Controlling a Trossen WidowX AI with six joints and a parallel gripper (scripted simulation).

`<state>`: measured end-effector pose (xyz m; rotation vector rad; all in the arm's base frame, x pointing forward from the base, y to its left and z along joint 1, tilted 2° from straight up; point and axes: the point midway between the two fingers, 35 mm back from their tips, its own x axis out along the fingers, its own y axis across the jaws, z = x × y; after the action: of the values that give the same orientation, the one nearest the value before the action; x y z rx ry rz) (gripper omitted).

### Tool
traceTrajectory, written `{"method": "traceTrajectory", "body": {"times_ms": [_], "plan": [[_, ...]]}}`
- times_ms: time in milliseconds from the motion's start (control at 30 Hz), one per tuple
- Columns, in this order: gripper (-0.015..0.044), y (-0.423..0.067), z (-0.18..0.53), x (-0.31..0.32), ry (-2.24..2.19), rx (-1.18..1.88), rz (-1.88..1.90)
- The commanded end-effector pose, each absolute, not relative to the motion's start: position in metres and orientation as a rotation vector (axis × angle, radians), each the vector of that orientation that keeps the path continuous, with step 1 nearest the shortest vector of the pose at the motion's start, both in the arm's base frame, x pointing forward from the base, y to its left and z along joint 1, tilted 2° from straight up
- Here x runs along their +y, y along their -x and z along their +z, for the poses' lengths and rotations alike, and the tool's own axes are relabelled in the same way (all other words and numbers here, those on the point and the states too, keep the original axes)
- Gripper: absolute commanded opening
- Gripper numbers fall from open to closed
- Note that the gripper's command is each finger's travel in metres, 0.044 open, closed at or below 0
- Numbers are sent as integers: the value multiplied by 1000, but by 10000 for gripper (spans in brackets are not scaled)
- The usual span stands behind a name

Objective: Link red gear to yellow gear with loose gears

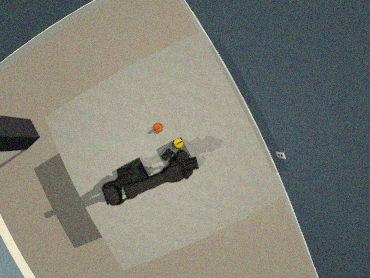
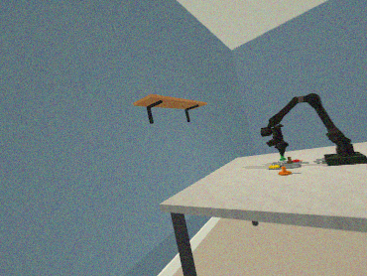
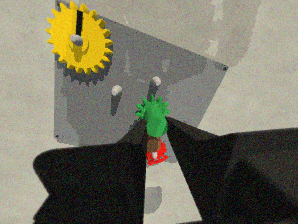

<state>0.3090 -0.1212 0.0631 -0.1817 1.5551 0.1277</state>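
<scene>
The tool (image 2: 282, 153) (image 3: 157, 131) is closing on the green gear (image 2: 283, 159) (image 3: 154, 114), its fingers standing only a little way apart and pinching the gear's raised middle. The green gear is hanging over the grey board (image 1: 163, 150) (image 3: 92, 111), its teeth showing beyond the fingertips. Two pale pegs (image 3: 116, 90) (image 3: 156, 80) are standing bare just beyond it in the wrist view. The yellow gear (image 1: 178, 143) (image 2: 274, 167) (image 3: 90, 49), with its black stripe, is sitting around a peg at one corner of the board. The red gear (image 2: 297, 161) (image 3: 163, 156) is showing partly between the fingers, with a brown piece (image 2: 290, 160) (image 3: 153, 145) beside it; whether the two are touching is unclear. An orange gear (image 1: 158, 128) (image 2: 284, 172) is standing on the counter (image 1: 225, 185) (image 2: 218, 196), apart from the board.
</scene>
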Motion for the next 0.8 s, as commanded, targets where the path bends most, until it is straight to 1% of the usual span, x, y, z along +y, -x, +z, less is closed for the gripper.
{"method": "traceTrajectory", "body": {"times_ms": [0,400,767], "plan": [[0,-308,56,-121,125,1562,67],[0,-307,46,-122,-113,1554,-169],[0,-308,44,-122,17,1561,-40]]}}
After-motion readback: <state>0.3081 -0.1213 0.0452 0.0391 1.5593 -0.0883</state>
